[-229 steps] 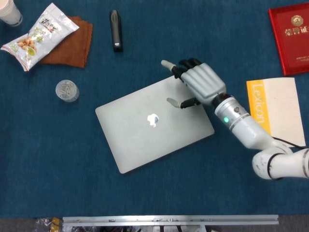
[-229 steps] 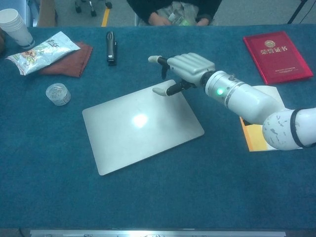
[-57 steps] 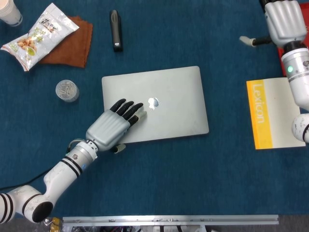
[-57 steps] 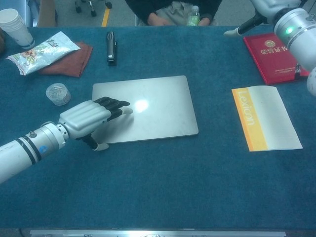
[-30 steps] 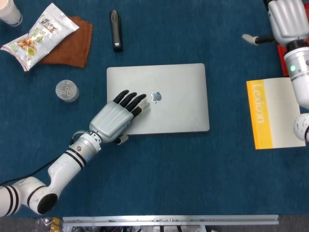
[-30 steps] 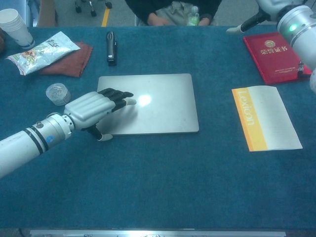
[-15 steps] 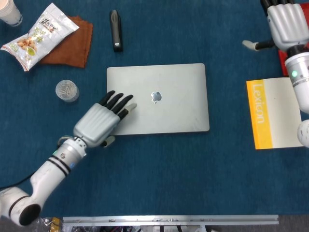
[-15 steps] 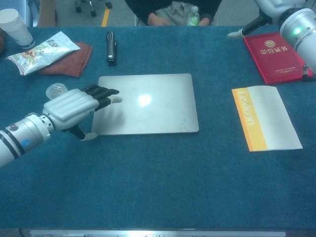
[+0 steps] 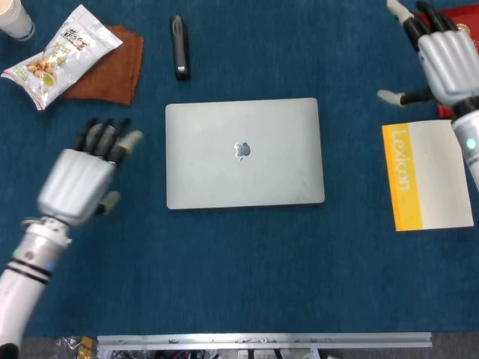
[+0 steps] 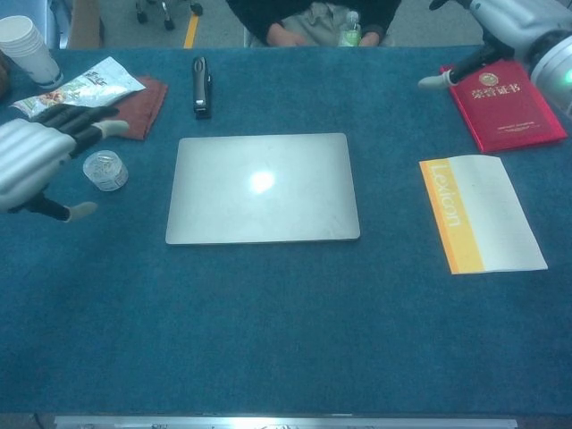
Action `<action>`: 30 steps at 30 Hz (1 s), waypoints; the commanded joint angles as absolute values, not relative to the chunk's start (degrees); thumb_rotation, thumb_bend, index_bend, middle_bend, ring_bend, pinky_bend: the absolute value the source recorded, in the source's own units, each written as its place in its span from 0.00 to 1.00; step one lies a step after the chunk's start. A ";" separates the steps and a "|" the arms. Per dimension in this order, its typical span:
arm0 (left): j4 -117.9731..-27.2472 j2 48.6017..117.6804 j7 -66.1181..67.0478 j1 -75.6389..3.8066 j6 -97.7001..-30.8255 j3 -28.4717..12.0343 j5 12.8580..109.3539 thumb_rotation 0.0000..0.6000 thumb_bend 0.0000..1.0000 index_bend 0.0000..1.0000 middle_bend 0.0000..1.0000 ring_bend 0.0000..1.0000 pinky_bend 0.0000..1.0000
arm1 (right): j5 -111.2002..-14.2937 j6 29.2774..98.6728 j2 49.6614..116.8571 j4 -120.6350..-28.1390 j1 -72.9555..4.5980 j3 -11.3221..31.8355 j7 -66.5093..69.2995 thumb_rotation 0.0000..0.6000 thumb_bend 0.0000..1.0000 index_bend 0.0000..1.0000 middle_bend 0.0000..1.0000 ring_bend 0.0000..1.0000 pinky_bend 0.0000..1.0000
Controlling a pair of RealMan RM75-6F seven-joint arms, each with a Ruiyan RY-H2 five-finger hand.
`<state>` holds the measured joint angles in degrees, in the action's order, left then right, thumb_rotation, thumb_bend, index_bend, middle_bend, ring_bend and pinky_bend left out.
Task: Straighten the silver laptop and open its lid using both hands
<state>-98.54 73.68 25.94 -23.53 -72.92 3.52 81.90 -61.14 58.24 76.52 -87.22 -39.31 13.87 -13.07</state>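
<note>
Two robot hands flank a closed silver laptop (image 9: 245,152) w/ lid down, lying flat and square to the table edge at centre of the blue-carpeted tabletop (image 9: 247,277); neither hand touches it. Left hand (image 9: 77,178), pale grey w/ dark fingers (image 9: 102,137), hangs over the table well left of the laptop, fingers spread and extended, holding nothing. In the chest view the same hand (image 10: 31,157) shows at the left edge, just beside a small round clear plastic container (image 10: 105,170), which the head view hides beneath it. Right hand (image 9: 441,56) is raised at far right, fingers apart and thumb out to the side, empty; in the chest view it is partly cut off at the top corner (image 10: 505,22), over the upper edge of a red hardcover certificate booklet w/ gold emblem (image 10: 501,103).

Right of the laptop, well apart, lies a white book w/ yellow spine strip marked "Lexicon" (image 9: 426,175). Beyond the laptop's far edge sits a black oblong device (image 9: 179,47), its type unclear. At upper left a brown folded cloth (image 9: 108,69) carries a clear-and-white snack packet (image 9: 57,54) overlapping its left side; a white paper cup stack (image 10: 29,50) stands at the corner. A seated person's torso (image 10: 313,20) is partly visible past the far side of the table in the chest view. A metal rail (image 9: 262,340) runs along the near edge in the head view.
</note>
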 commanded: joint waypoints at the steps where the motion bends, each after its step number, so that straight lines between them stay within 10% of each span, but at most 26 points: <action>1: -97.63 71.25 24.25 -20.42 -76.65 2.99 80.63 1.00 0.23 0.00 0.00 0.00 0.00 | -62.88 59.98 74.98 -89.75 -37.48 12.29 -13.02 0.79 0.08 0.02 0.18 0.06 0.15; 30: -94.85 63.45 16.55 -6.09 -90.12 3.71 83.27 1.00 0.23 0.00 0.00 0.00 0.00 | -69.36 57.20 92.40 -97.70 -40.45 5.97 -24.74 0.81 0.22 0.02 0.14 0.04 0.15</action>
